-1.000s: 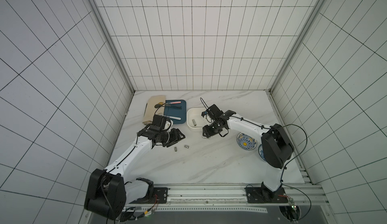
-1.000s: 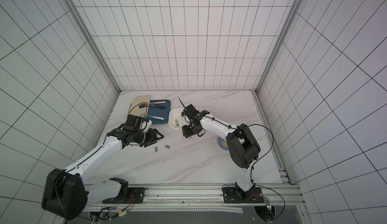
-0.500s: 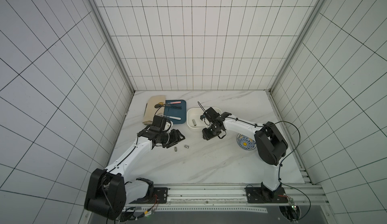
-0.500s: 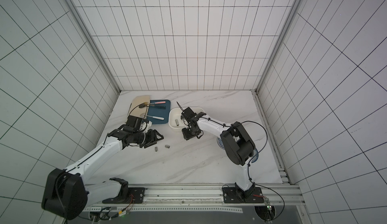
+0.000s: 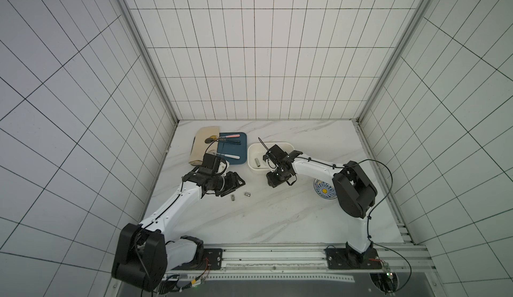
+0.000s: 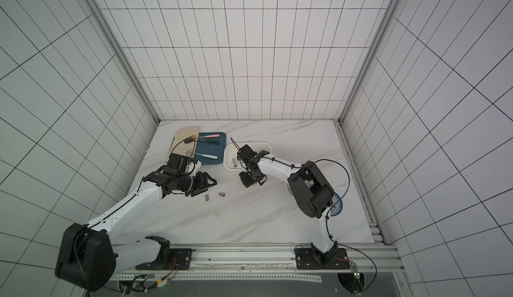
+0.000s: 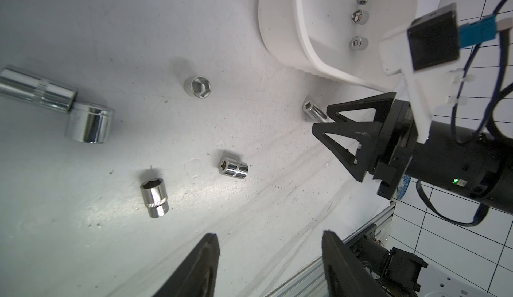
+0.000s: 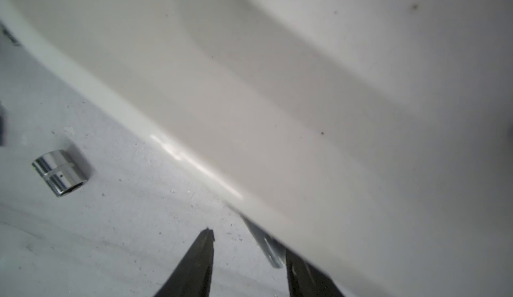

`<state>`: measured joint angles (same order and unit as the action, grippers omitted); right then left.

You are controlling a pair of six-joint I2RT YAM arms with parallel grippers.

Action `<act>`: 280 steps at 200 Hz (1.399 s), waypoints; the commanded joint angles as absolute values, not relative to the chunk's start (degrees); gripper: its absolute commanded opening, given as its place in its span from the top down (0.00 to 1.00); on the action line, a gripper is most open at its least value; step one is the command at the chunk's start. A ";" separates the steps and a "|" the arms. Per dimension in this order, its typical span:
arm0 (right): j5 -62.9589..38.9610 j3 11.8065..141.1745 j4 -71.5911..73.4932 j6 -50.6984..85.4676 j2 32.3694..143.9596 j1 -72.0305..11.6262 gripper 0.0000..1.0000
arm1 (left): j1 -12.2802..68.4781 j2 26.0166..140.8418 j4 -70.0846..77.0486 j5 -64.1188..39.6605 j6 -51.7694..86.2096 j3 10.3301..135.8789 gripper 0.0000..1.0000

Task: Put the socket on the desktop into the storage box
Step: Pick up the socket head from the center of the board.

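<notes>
Several chrome sockets lie on the white marble desktop [image 5: 277, 220]; two show in both top views [image 5: 232, 197] [image 5: 247, 195]. The white storage box [image 5: 280, 145] [image 7: 277, 32] holds three sockets [image 7: 360, 16]. My right gripper [image 5: 277, 182] [image 8: 249, 244] points down at the box's near wall. It is open, and a slim socket [image 8: 266, 245] [image 7: 312, 111] lies between its fingers, close against one and clear of the other. My left gripper [image 5: 238, 182] [image 7: 269, 236] hangs open and empty beside the two loose sockets [image 7: 155, 197] [image 7: 233, 167].
A dark-blue tray [image 5: 231, 154] with tools and a beige cloth [image 5: 201, 148] lie at the back left. A blue-patterned plate [image 5: 324, 191] sits under the right arm. More sockets [image 7: 197, 86] [image 7: 88, 120] lie on the desktop, one [image 8: 59, 172] near the box.
My right gripper has come down toward the desktop at the box's near wall and its jaws have narrowed around the slim socket. The left arm has barely moved.
</notes>
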<state>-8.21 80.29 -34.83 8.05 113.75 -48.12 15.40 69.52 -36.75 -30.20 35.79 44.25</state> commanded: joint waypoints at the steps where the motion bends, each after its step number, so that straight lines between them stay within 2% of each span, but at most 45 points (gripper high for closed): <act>1: -6.69 82.35 -35.58 7.06 115.22 -49.25 0.56 | 15.56 69.17 -35.07 -29.62 35.84 43.41 0.38; 28: -6.06 82.52 -35.94 6.99 115.30 -50.25 0.58 | 15.56 69.29 -34.94 -29.44 35.93 43.25 0.38; 82: -4.60 83.58 -36.99 7.08 116.88 -51.27 0.69 | 15.56 69.34 -34.90 -29.32 35.90 43.24 0.38; 153: -0.68 84.37 -39.92 6.26 118.00 -53.43 0.72 | 15.47 69.16 -35.06 -29.18 35.84 43.24 0.37; 177: 0.56 84.73 -40.91 6.34 119.25 -53.73 0.76 | 15.47 69.09 -35.07 -29.07 35.93 43.20 0.38; 192: 0.13 84.90 -41.00 6.33 119.70 -53.74 0.84 | 15.47 68.94 -35.07 -29.01 35.92 43.19 0.38; 201: -0.29 84.86 -41.04 6.41 119.62 -53.87 0.86 | 15.47 68.90 -35.18 -28.92 35.89 43.15 0.38; 280: -1.84 83.62 -40.74 6.94 114.29 -53.83 0.90 | 15.38 68.31 -35.83 -28.24 35.74 43.69 0.38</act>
<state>-1.23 84.05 -39.00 6.81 117.45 -53.39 15.38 69.49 -36.62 -29.36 36.03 43.66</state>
